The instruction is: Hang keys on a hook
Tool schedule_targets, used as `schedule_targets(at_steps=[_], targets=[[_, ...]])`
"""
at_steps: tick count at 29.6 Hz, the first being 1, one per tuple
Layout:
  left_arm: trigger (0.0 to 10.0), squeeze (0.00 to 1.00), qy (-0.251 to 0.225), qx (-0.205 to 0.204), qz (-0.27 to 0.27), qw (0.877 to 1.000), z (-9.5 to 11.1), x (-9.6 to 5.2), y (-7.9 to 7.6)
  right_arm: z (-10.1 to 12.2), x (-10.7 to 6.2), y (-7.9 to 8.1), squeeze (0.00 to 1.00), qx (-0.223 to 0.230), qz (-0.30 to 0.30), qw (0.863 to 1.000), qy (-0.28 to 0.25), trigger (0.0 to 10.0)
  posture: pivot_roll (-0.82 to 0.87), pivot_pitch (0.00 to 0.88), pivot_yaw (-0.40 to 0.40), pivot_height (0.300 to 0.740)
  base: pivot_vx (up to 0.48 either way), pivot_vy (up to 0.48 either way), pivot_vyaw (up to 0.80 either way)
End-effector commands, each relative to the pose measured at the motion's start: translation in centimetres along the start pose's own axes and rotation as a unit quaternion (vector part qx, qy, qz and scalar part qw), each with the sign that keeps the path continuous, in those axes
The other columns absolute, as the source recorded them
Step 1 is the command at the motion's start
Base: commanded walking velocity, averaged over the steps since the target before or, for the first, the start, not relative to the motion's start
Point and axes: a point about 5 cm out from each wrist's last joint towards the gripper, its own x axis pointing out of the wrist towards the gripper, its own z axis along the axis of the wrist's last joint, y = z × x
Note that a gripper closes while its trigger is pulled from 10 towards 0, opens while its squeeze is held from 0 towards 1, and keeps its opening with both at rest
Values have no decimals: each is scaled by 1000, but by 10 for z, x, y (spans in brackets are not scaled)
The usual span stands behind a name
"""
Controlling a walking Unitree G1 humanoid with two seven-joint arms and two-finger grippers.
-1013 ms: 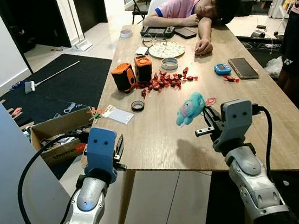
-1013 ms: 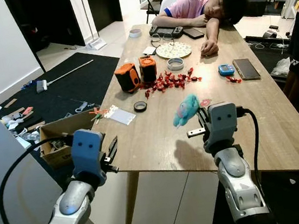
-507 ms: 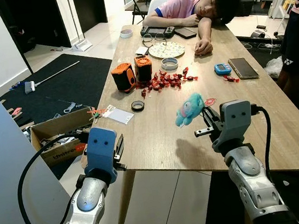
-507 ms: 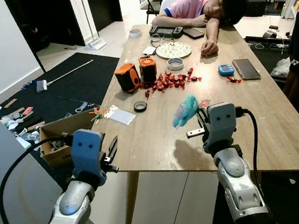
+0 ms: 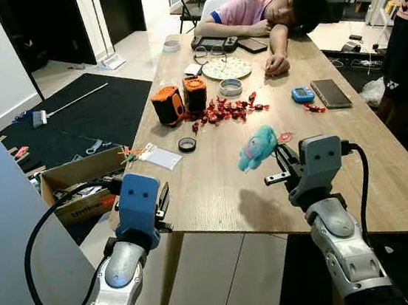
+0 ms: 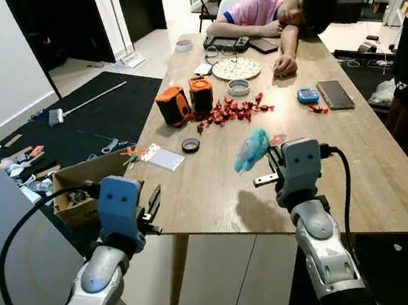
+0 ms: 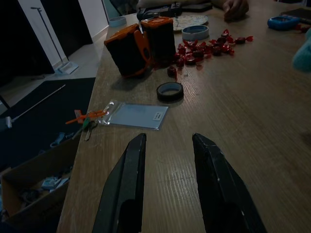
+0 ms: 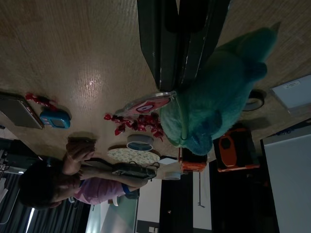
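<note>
Cardboard box [image 5: 74, 185] with small parts stands on the floor at the far left, beside the long wooden table [image 5: 216, 188]. The left gripper [image 5: 162, 204] hovers at the table's near left edge; its two black fingers [image 7: 127, 194] stand apart and hold nothing. Just ahead of it lie a small bunch of orange and green keys [image 7: 86, 119] and, touching them, a clear plastic bag with a white card [image 7: 137, 115]. Farther on are a black tape ring [image 5: 187, 144], two orange and black boxes [image 5: 182, 99] and a scatter of red wrapped candies [image 5: 228, 109].

To the right, the right gripper [image 5: 283, 163] is raised over the table with its fingers pressed together on a thin ring from which hang a teal plush toy [image 5: 258, 147] and a round red tag [image 8: 146, 104]; I judge this is the key ring of the task. A person rests on the table's far end.

No hook is visible here. The grip should be kept firm and the toy steady until a hook is found.
</note>
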Motion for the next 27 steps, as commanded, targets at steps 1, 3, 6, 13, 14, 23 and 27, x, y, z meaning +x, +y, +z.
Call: schedule_targets(at_steps=[1,3,6,13,14,23,27], targets=[[10000,0,-1,9,0,1000,-2,-2,-1,-2,0,0,0,3,1,1000,1,10000,99,109,3,740,0,-461,0],[10000,0,0,8,-1,1000,-2,-2,-1,-2,-1,0,0,3,1,1000,2,10000,99,109,3,740,0,-461,0],[10000,0,2,4,0,1000,-3,-2,-1,-2,-1,0,0,3,1,1000,2,10000,100,112,3,740,0,-459,0],[10000,0,6,7,1,1000,-4,-3,0,-3,-1,1,0,4,2,1000,3,10000,102,116,3,740,0,-411,0],[10000,0,6,7,1,1000,-4,-3,0,-3,-1,1,0,5,2,1000,3,10000,102,116,3,740,0,-405,0],[10000,0,8,7,2,1000,-4,-3,0,-3,-2,1,0,5,2,1000,4,10000,102,119,4,740,0,-435,0],[10000,0,9,7,2,1000,-4,-3,0,-3,-2,1,0,5,2,1000,4,10000,102,119,4,740,0,-435,0]])
